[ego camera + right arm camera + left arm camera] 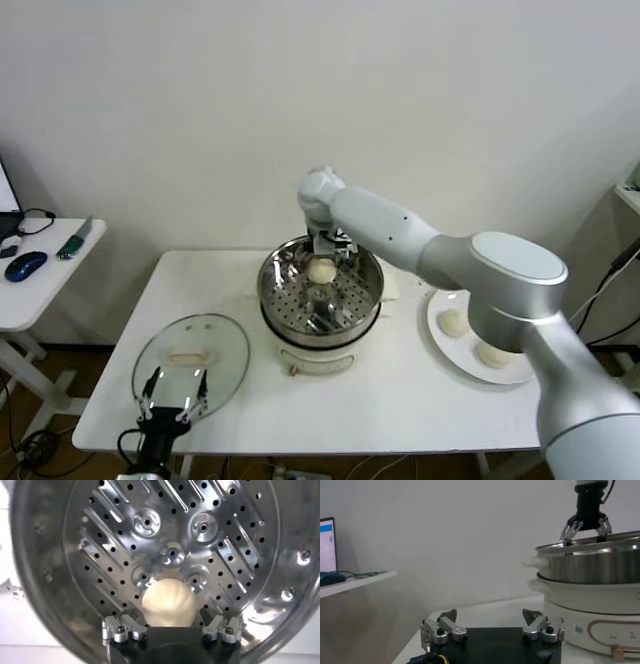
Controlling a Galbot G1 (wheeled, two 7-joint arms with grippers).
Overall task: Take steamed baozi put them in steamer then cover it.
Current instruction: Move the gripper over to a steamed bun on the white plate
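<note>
Steel, shiny and perforated, the steamer (320, 290) stands on its white pot base in the middle of the white desk (420, 390). One baozi (168, 604) lies on the perforated floor toward the back of the basket, and the right tool (334, 246) hangs directly above it at the far rim, its fingers (222, 629) spread wide on either side of the bun and not touching it. Two more baozi (454, 322) sit on a white plate (442, 345) on the robot's right of the steamer. The glass cover (190, 357) lies flat on the desk on the robot's left, near the front edge. The left tool (172, 402) hovers over the cover's near side, fingers (440, 630) wide and empty.
</note>
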